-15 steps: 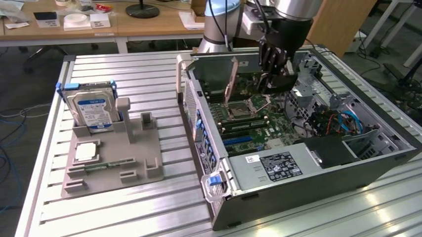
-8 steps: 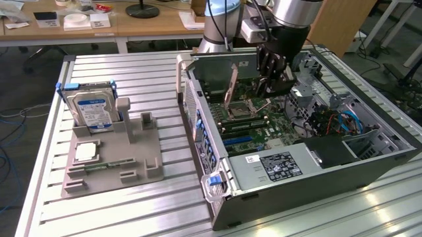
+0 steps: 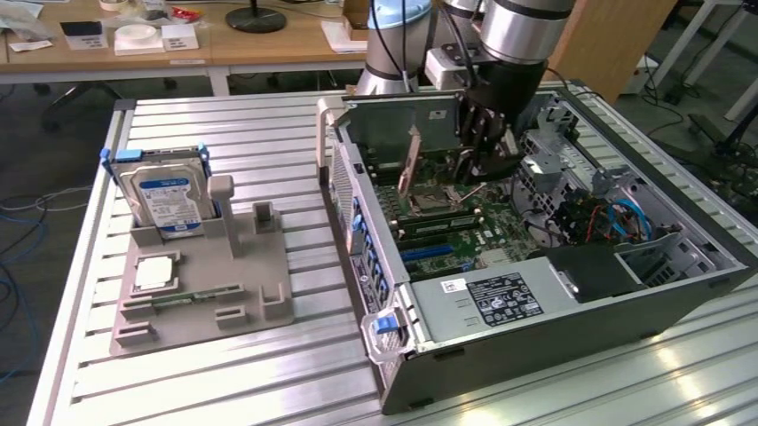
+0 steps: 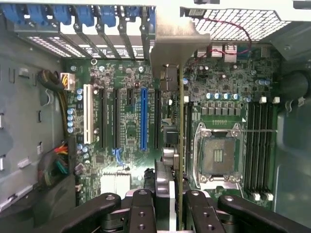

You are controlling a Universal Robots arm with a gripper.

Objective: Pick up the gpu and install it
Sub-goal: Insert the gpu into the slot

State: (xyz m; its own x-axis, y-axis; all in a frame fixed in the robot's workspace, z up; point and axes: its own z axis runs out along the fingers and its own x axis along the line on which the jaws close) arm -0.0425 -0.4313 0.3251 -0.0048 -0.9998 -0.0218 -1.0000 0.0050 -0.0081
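My end effector point(image 4: 167, 204) is inside the open computer case point(image 3: 663, 284), above the motherboard point(image 4: 126, 121). Its fingers point(image 4: 142, 208) are clamped on the gpu point(image 4: 181, 145), which I hold edge-on.

Wrist view: the card runs straight out from between my fingers, long axis parallel to the expansion slots, with its silvery bracket point(image 4: 170, 43) at the far end by the case's rear slot openings. It lies between the blue slot point(image 4: 144, 119) and the CPU socket point(image 4: 217, 158), nearer the slot.

Exterior view: the gpu point(image 3: 410, 169) stands upright on its edge, slightly tilted, over the board beside the rear wall. Whether its lower edge touches a slot I cannot tell.

Judgement: the card is aligned with the slot rows but not clearly seated.

The hard drive point(image 3: 166, 200) stands in the grey fixture point(image 3: 255, 293) on the table point(image 3: 237, 124), well apart from the case.
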